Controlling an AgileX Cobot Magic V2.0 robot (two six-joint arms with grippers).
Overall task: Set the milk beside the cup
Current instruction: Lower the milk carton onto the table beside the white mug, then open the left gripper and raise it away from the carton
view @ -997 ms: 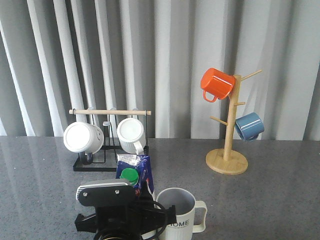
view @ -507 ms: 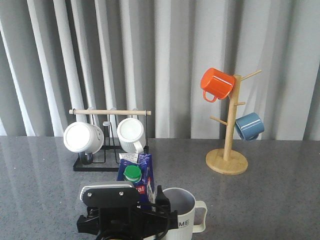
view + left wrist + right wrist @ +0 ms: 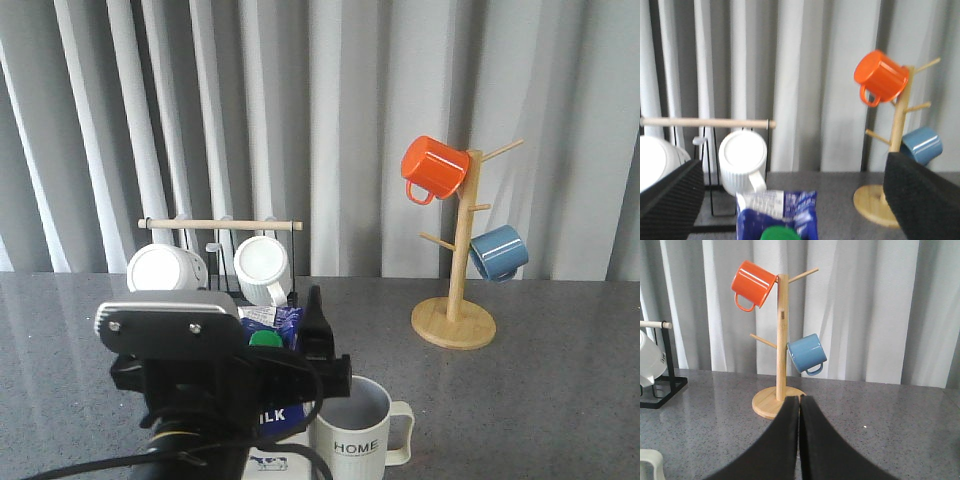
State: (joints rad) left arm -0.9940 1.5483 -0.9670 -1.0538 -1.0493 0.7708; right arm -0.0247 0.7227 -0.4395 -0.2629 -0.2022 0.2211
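The milk (image 3: pixel 272 412), a blue and white carton with a green cap (image 3: pixel 265 338), stands upright on the grey table just left of the cup (image 3: pixel 352 440), a cream mug printed "HOME". The two look close or touching. My left gripper (image 3: pixel 790 170) is open and hovers above the carton. Its fingers (image 3: pixel 920 195) stand wide apart and clear of the carton top (image 3: pixel 777 212). In the front view the wrist housing hides most of the carton, and one finger (image 3: pixel 316 322) sticks up beside it. My right gripper (image 3: pixel 799 402) is shut and empty, well right of the cup.
A black rack (image 3: pixel 185 330) with a wooden bar holds white ribbed mugs (image 3: pixel 262 268) behind the milk. A wooden mug tree (image 3: pixel 455 322) at the back right carries an orange mug (image 3: pixel 432 167) and a blue mug (image 3: pixel 498 252). Grey curtains close the back.
My left arm has risen and now fills more of the front view. The carton stays standing beside the cup, with its "MILK" text now showing.
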